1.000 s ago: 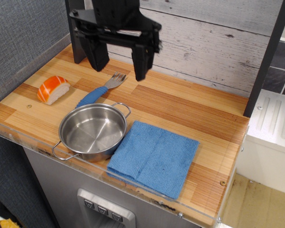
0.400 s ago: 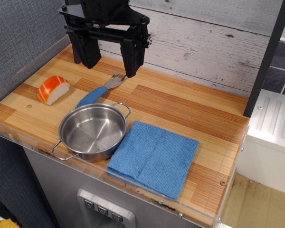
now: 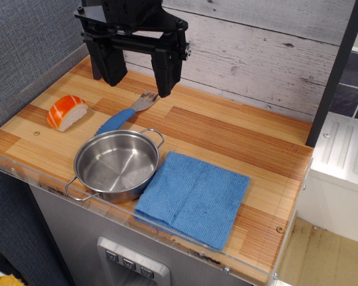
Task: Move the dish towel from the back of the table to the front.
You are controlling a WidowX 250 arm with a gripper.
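Observation:
The dish towel (image 3: 194, 197), a folded blue terry cloth with a fold seam, lies flat at the front edge of the striped wooden table (image 3: 238, 134), just right of the steel pan (image 3: 115, 165). My black gripper (image 3: 138, 77) hangs above the back left of the table, well behind the towel. Its two fingers stand wide apart and hold nothing.
A blue-handled fork (image 3: 126, 113) lies behind the pan, below my gripper. An orange and white sushi piece (image 3: 66, 111) sits at the left. A clear acrylic rim (image 3: 167, 238) runs along the front. A dark post (image 3: 331, 74) stands at the right.
My gripper has moved left and slightly up over the back of the table during the first half second, then stayed still. The towel has not moved.

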